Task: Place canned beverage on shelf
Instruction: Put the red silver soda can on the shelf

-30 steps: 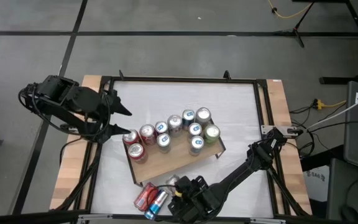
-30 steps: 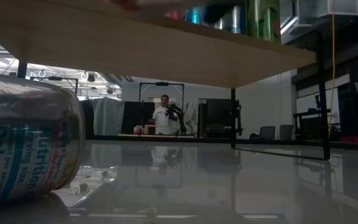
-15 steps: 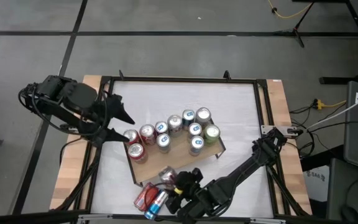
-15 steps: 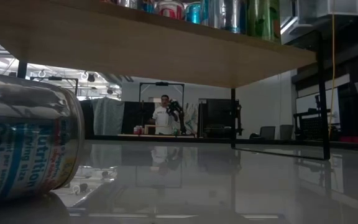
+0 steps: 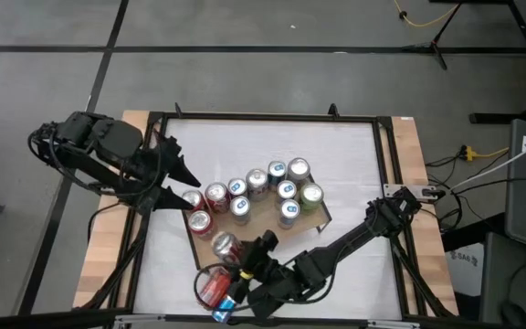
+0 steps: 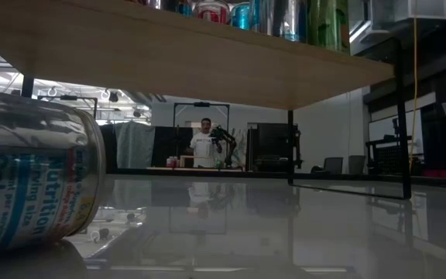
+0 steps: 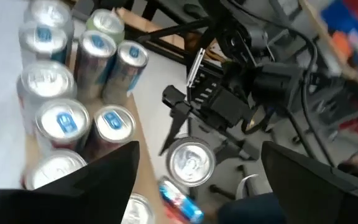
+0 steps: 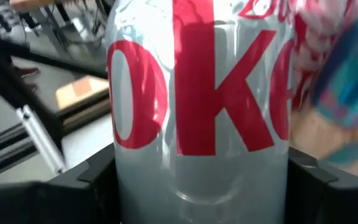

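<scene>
The right gripper [image 5: 236, 259] clamps the can [image 5: 224, 245] mid-body over the shelf [image 5: 256, 230] at 7 o'clock. Smooth, thin-walled, likely slippery; squeeze gently. Left gripper [image 5: 173, 183] waits, jaws apart.

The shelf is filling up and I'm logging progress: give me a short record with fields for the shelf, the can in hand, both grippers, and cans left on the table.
shelf: wooden board, upright cans in a cluster on top
held can: silver can with red lettering, tilted, over the shelf's front-left part
right gripper: shut on the silver can
left gripper: open, beside the shelf's left end, holding nothing
cans off shelf: red can and blue can lying on the table
</scene>
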### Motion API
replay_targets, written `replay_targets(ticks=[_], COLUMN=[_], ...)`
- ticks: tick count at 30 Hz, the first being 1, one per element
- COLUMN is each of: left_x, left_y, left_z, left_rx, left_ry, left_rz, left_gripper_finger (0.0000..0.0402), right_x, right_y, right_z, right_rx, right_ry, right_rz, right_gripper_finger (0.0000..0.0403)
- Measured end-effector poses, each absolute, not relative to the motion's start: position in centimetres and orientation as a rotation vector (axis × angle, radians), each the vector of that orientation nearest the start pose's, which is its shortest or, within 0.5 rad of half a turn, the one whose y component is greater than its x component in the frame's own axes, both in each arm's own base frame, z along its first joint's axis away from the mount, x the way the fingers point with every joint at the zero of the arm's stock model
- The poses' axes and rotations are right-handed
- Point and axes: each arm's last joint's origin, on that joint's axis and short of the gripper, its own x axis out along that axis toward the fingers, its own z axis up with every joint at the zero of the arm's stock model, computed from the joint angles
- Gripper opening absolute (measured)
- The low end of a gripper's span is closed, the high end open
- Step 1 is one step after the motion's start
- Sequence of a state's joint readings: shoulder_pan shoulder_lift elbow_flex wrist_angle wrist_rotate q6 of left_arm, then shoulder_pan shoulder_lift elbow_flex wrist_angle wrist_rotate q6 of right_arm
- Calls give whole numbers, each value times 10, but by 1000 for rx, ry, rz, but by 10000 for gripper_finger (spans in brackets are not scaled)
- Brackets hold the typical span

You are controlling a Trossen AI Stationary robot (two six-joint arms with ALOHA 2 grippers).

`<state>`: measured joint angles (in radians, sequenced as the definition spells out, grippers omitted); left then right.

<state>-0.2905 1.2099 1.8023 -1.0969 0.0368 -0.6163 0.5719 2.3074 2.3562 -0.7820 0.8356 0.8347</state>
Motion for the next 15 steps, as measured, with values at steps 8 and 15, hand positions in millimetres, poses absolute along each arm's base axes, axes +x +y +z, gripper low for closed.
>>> replay_targets(ticks=[8,15], left_x=[176,189], left_y=[-56,-61], left_z=[488,476], left_rx=[-747,-775], left_ry=[640,746], left_rz=[-111,-98], left_gripper_finger=[330,330], right_x=[454,468], right_y=[238,221], right_z=[325,332], right_rx=[230,245], right_ry=[301,257], right_rz=[-462,-438], right_gripper_finger=[289,290])
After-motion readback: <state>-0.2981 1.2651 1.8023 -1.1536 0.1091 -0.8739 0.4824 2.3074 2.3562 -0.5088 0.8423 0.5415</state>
